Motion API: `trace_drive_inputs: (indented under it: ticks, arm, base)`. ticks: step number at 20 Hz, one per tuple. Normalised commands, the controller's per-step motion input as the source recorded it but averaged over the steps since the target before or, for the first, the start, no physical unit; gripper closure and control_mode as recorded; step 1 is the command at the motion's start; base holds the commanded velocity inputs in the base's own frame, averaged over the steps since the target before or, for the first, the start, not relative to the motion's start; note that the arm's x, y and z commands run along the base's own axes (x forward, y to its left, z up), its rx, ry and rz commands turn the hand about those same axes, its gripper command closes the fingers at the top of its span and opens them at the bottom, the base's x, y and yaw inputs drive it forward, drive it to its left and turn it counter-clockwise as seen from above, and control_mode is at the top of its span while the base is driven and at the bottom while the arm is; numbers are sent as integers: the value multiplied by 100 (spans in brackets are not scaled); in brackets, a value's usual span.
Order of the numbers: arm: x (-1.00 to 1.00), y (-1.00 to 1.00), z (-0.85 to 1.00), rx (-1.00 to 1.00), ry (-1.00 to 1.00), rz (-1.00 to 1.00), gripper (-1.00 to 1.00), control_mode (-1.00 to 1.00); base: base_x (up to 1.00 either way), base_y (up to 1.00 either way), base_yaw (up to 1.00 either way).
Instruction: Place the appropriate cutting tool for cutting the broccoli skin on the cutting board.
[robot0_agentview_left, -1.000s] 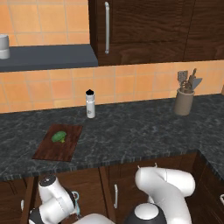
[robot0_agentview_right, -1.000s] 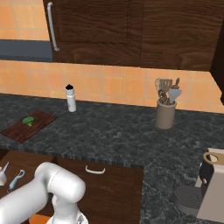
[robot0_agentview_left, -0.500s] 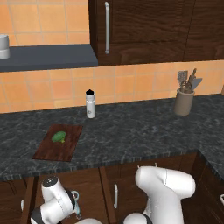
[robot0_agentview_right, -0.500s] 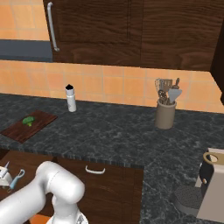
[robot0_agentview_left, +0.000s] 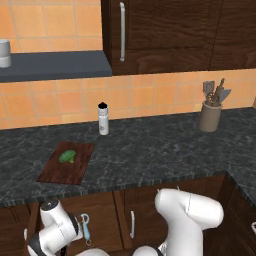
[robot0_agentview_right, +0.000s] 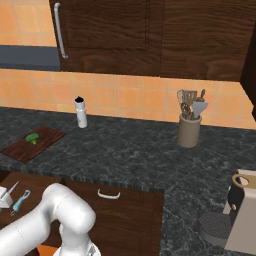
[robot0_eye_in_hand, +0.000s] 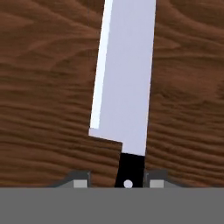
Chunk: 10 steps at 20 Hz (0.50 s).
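The knife (robot0_eye_in_hand: 124, 78) lies on a brown wooden surface, its silver blade pointing up the hand view and its black handle (robot0_eye_in_hand: 130, 168) at the bottom. My gripper (robot0_eye_in_hand: 118, 181) is open and straddles the handle, one fingertip (robot0_eye_in_hand: 81, 181) on each side; the right one is very close to it. The dark cutting board (robot0_agentview_left: 75, 170) lies on the counter's left with the green broccoli (robot0_agentview_left: 67, 156) on it; from the right the board (robot0_agentview_right: 42, 142) and broccoli (robot0_agentview_right: 32, 138) sit far left. My hand (robot0_agentview_left: 55, 235) works low, below the counter edge.
A light-blue peeler (robot0_agentview_left: 86, 227) lies beside my hand, and the peeler (robot0_agentview_right: 21, 201) is also at the lower left from the right side. On the counter stand a white bottle (robot0_agentview_left: 103, 119) and a utensil crock (robot0_agentview_left: 210, 115). A coffee machine (robot0_agentview_right: 240, 215) sits at the right.
My hand has shifted slightly, low beside the peeler. The board, broccoli and counter items have not moved.
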Motion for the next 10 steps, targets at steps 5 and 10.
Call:
trace_drive_inputs:
  ticks: [5,10]
  arm:
    - [-16,-5,-5,1,-1,0,100,-100]
    - [-21,-3,28,1,-4,-13,100,-100]
  base:
    - [0,0,0]
    - [0,0,0]
